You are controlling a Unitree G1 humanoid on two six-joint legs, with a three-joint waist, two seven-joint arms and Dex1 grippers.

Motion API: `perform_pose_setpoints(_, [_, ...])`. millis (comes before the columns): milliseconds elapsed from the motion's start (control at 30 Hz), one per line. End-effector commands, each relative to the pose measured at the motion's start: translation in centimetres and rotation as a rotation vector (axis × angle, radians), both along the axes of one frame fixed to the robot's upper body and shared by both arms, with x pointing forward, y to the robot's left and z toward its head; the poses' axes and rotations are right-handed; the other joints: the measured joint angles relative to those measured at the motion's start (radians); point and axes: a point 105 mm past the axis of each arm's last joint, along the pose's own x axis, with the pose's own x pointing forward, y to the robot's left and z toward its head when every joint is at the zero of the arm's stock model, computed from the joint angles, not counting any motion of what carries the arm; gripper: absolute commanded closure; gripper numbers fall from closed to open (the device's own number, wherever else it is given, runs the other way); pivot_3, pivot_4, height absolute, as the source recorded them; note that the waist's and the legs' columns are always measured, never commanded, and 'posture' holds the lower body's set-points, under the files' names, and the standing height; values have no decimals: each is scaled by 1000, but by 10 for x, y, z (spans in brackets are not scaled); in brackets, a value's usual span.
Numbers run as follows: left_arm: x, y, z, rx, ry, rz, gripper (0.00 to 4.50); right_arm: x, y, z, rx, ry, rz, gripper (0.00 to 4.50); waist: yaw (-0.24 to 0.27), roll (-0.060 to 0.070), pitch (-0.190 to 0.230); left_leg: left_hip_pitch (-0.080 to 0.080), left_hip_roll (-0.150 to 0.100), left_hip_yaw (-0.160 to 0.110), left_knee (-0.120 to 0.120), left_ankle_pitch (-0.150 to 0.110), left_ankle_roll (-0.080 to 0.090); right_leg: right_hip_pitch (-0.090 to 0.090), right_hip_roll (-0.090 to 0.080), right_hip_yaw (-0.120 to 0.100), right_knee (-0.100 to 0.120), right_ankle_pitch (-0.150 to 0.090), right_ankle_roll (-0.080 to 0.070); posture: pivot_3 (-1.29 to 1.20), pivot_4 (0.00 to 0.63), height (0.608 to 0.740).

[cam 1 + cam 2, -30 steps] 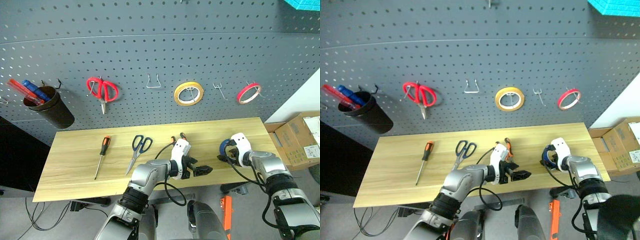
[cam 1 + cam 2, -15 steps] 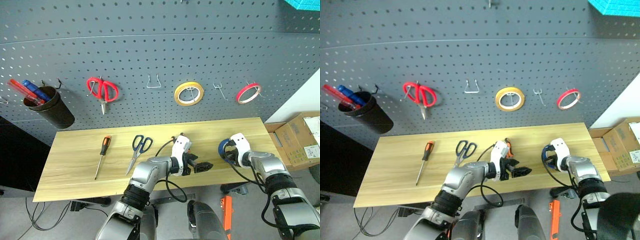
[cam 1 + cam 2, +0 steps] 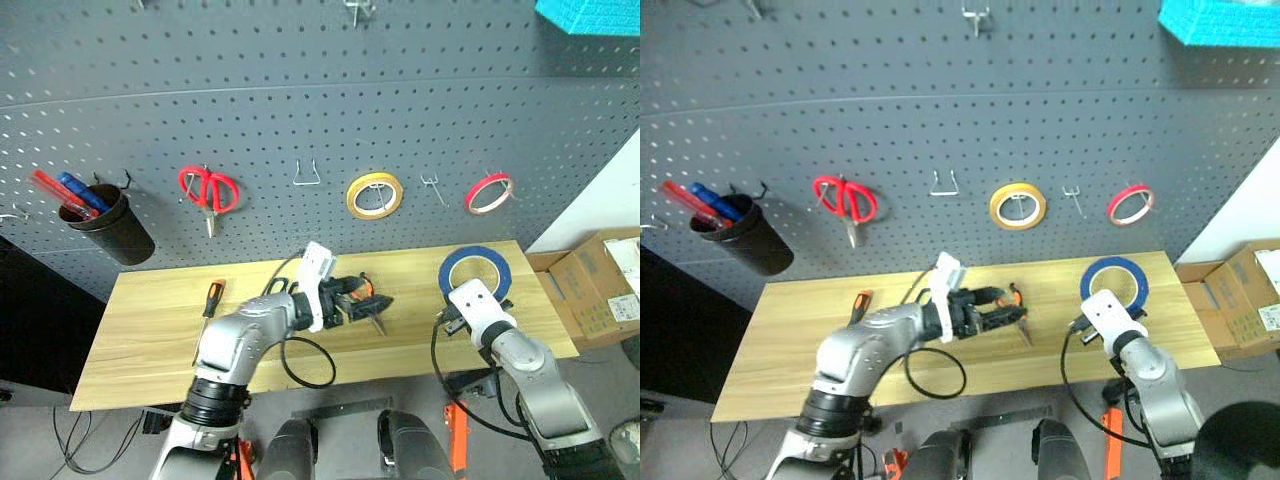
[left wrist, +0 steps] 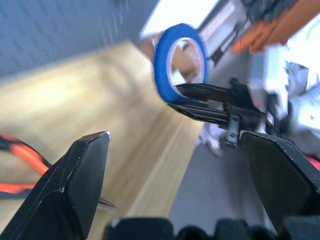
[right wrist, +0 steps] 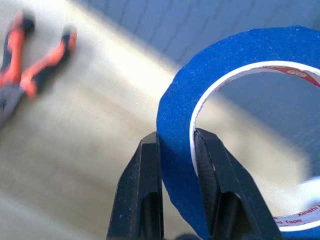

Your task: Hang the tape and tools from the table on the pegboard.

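On the pegboard, a black cup holds red and blue pens.

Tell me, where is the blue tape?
The blue tape is pinched upright in the right gripper, lifted above the table's right end, below the red roll.

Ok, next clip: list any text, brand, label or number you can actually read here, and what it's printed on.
"Xinshi ... Tape", partly cut off, in red on the white inner core of the blue tape that the right gripper pinches.
More red print higher on the same core: too blurred to read.
White label on the cardboard box beside the table: too small to read.
Nothing readable on the pegboard.
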Motion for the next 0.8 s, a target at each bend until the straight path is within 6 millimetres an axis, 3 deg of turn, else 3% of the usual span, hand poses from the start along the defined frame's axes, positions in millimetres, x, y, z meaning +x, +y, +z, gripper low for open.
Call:
perform_pose_setpoints(33, [-6,-3,26,-82,-47,-63,0,1,18,24,-138,-197,101,3953,0,-4,-19,0,0,0,0,0,0,0,0,0,0,0,1,5,16,740])
perform_pose_setpoints(200, [5,1,31,-79,-71,-37,0,10,27,30,-229,-308,183,3953,0,-7,-45,4,0,0,8,0,1,8,1,0,0,0,-3,23,0,740])
perform_pose_setpoints(400, [18,-1,36,-84,-103,-5,0,34,24,41,-215,-355,212,3953,-2,-11,-56,11,1,0,10,1,3,15,1,0,-1,0,-4,36,0,740])
perform_pose_setpoints(800, [27,-14,42,-95,-153,4,0,59,34,41,-35,-277,381,3953,0,-10,-61,12,0,1,8,1,3,15,2,4,0,3,-6,68,0,740])
